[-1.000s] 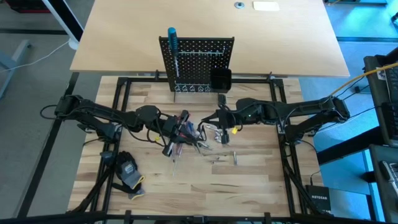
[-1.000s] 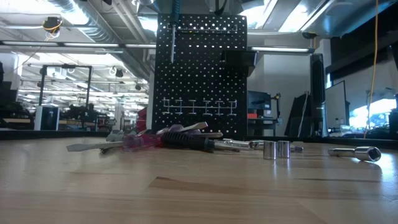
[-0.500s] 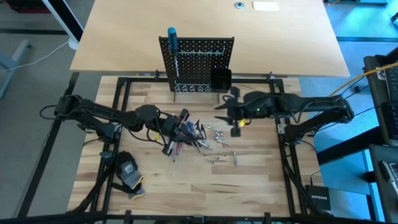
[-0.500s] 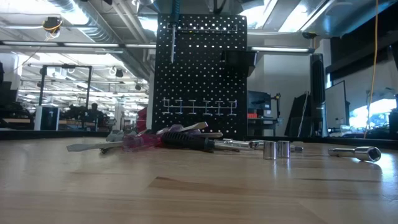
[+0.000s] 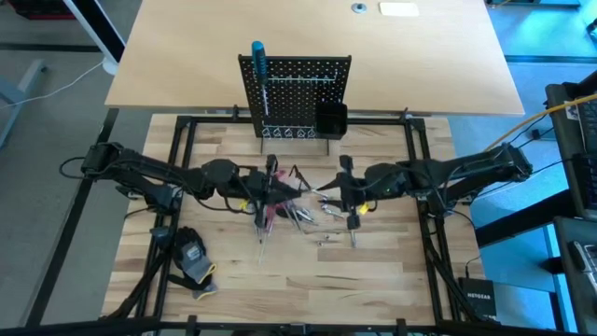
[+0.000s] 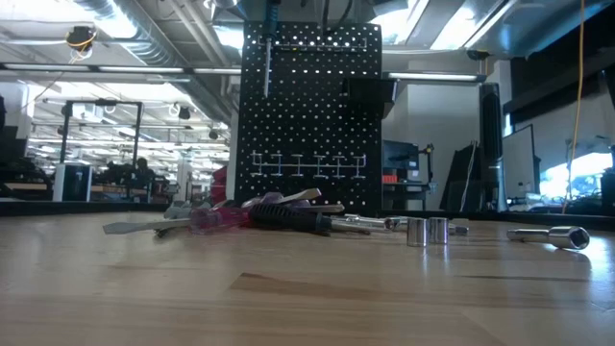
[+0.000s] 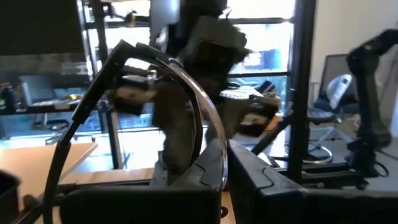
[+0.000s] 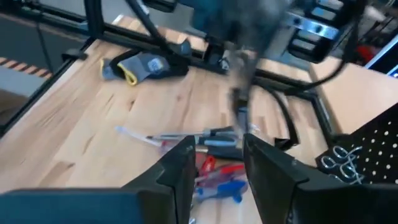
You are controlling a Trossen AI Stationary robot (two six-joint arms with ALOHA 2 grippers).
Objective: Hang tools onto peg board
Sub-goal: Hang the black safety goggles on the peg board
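The tools (image 5: 284,201) lie piled mid-frame on the desk (image 5: 373,280), below the peg board (image 5: 295,93). Left pincer (image 5: 272,179) is clenched above them; right pincer (image 5: 343,196) released beside them.

High view: mounted overhead, facing down at a slant; takes in the whole desk (image 5: 373,280), both arms and the peg board (image 5: 295,93) at the desk's far edge.

Low view: at desk-top height, close to the wood, facing level across it; peg board (image 6: 309,115) fills the centre, the tools (image 6: 259,216) lie before it, open room behind.

Left wrist view: close, facing over the desk edge toward windows.

Right wrist view: close, angled down at the tools (image 8: 211,152) and glove (image 8: 146,65).

Shared: high, low and right wrist views all cover the tools (image 5: 284,201); the peg board (image 8: 367,152) shows in all three.
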